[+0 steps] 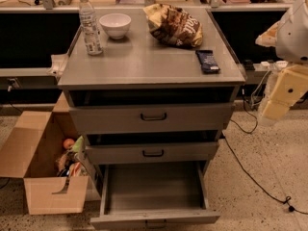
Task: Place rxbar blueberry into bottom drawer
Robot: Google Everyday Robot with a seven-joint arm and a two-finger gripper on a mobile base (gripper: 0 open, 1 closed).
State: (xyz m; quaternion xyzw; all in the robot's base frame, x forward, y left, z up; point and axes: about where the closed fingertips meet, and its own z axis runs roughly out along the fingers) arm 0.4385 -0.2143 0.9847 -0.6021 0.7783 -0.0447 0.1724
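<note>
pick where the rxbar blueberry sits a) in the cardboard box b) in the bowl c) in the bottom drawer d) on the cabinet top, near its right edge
d: the rxbar blueberry lies flat on the cabinet top, in front of the chip bag, while the end effector is off to the cabinet's right.
</note>
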